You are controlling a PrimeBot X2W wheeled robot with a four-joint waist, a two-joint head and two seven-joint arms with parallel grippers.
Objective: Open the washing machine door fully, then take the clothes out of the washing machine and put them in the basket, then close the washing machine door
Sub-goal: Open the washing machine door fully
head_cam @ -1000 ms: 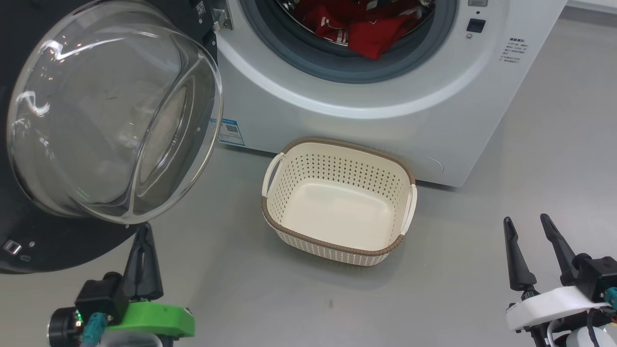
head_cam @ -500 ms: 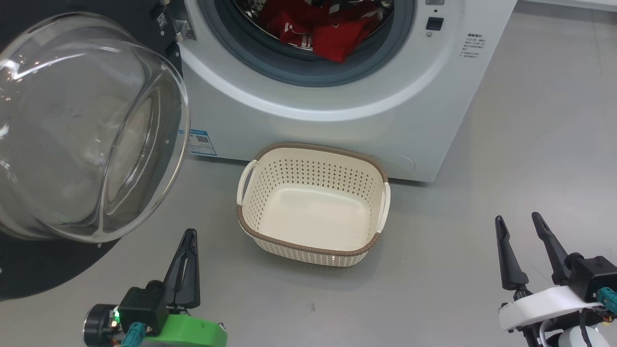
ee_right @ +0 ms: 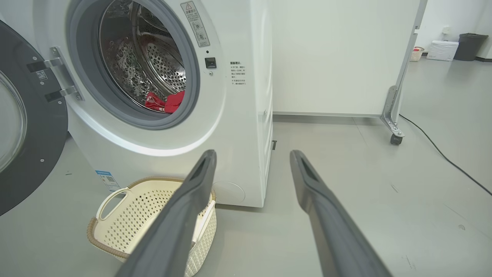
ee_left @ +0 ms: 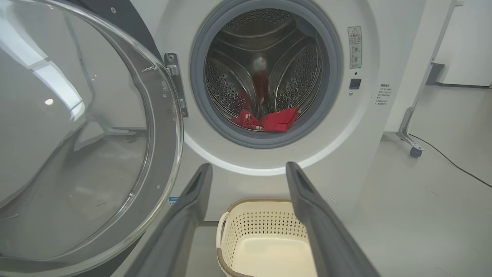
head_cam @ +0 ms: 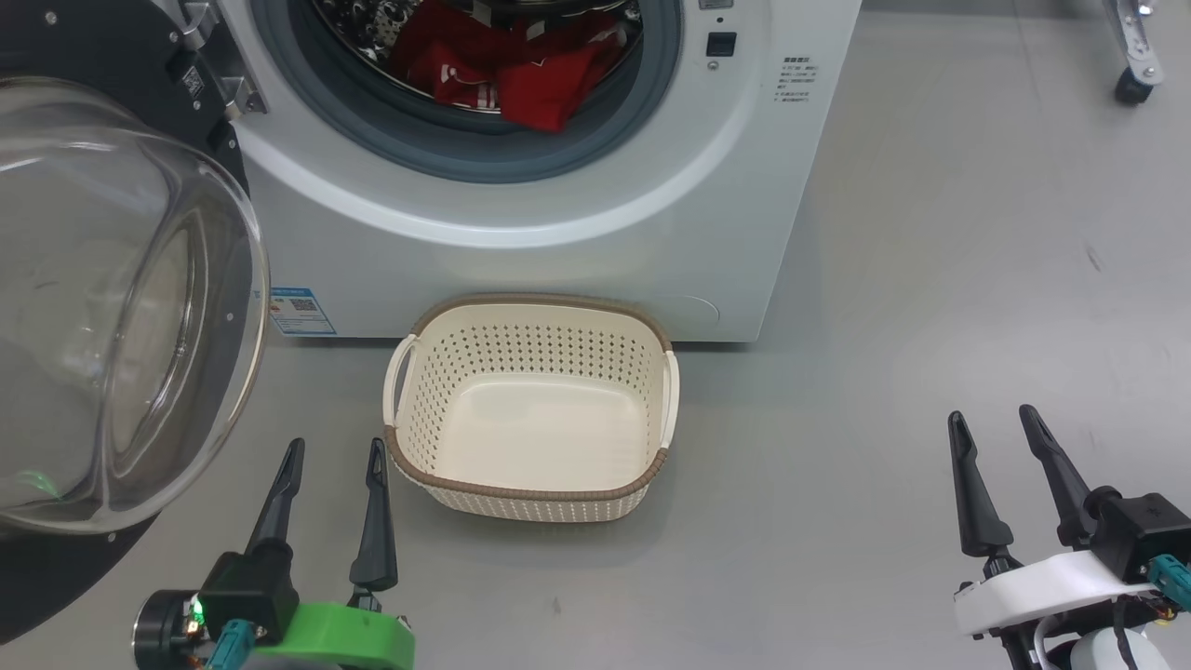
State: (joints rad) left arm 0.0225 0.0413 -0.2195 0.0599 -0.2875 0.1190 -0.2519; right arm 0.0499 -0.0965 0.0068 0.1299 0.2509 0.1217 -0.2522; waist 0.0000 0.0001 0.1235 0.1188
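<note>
left pincer (head_cam: 336, 447), on its green mount at 7 o'clock of the head view, has its two dark fingers spread apart and holds nothing; its right fingertip stands just beside the near left corner of the basket (head_cam: 521, 490). right pincer (head_cam: 990, 417), at 5 o'clock, is likewise spread wide and empty over the grey floor (head_cam: 884, 326), well apart from the basket. the basket sits on the floor at 1 o'clock from the left pincer, empty, with its far rim just in front of the base of the washing machine (head_cam: 558, 242). at 9 o'clock the washing machine door (head_cam: 112, 307) hangs swung open on its hinge at the machine's left side, its clear glass bowl bulging toward the camera. a small blue label (head_cam: 301, 312) shows low on the machine's front, between door and basket. at 12 o'clock the machine's mouth is uncovered, and the clothes (head_cam: 521, 79), bright red, lie at the bottom front of the steel drum against the grey gasket (head_cam: 409, 140). farther off, at 1 o'clock, stands a wheeled frame leg (head_cam: 1130, 56).
</note>
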